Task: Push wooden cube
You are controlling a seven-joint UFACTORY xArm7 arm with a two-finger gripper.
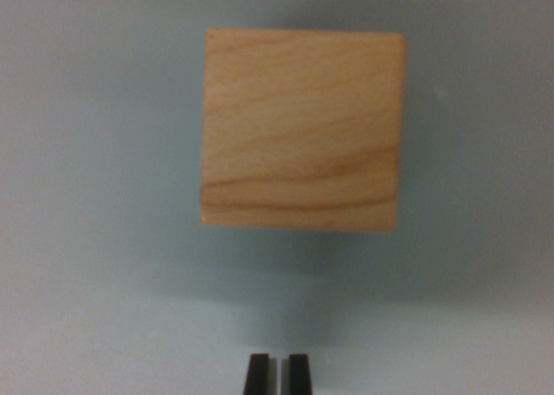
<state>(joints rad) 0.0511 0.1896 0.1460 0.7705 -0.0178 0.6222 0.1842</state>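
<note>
The wooden cube [302, 128] sits alone on a smooth pale grey surface [95, 239], filling the upper middle of the wrist view, its light grain running in soft wavy bands across a flat square face. Below it the claw [278, 374] shows two dark fingertips drawn nearly together, holding nothing, probably narrowed so they meet the block as one blunt pusher

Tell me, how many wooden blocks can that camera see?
1. A single wooden cube sits on the pale surface, upper centre of the wrist view, above the gripper tips. Others could lie outside the frame.
</note>
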